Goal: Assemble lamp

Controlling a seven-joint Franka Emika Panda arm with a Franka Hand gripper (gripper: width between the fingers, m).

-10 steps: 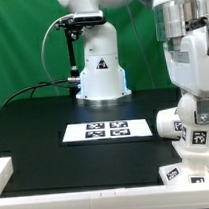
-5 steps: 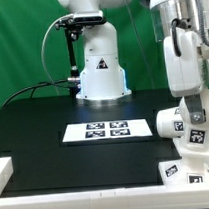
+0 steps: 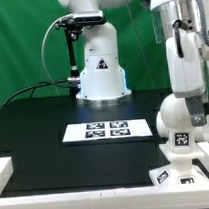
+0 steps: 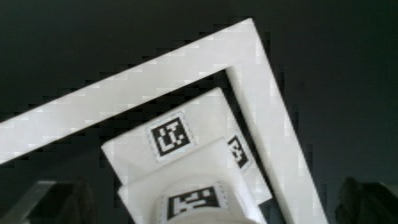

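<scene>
A white rail (image 3: pixel 68 198) runs along the near edge of the black table (image 3: pixel 43 121), with a raised white block at its end on the exterior view's left. Just behind the rail, at the exterior view's right, sits the lamp's square base (image 3: pixel 169 173), showing black-and-white tags on the faces turned to the camera. In the wrist view the base lies tucked inside a corner of the white rail, close to both of its arms.

The round bulb (image 3: pixel 171 113) stands over the base with its ball uppermost. Its narrow neck points down and carries a tag that faces the camera. Whether the neck is seated in the base or only resting on it cannot be told.

The gripper (image 4: pixel 203 198) hangs over the bulb from the big white arm, which comes down at the exterior view's right. In the wrist view its two dark fingers (image 4: pixel 45 205) show dimly and blurred, far apart. The bulb's tagged top sits between them with a gap on each side, so the jaws look spread wide and have hold of nothing.

Further back, near the middle of the table, lies the marker board (image 3: pixel 107 130) with its four tags, well apart from the lamp parts. Behind it rises the arm's white pedestal (image 3: pixel 98 71), with a black cable looping off to the exterior view's left. A green curtain (image 3: pixel 19 48) closes the back
</scene>
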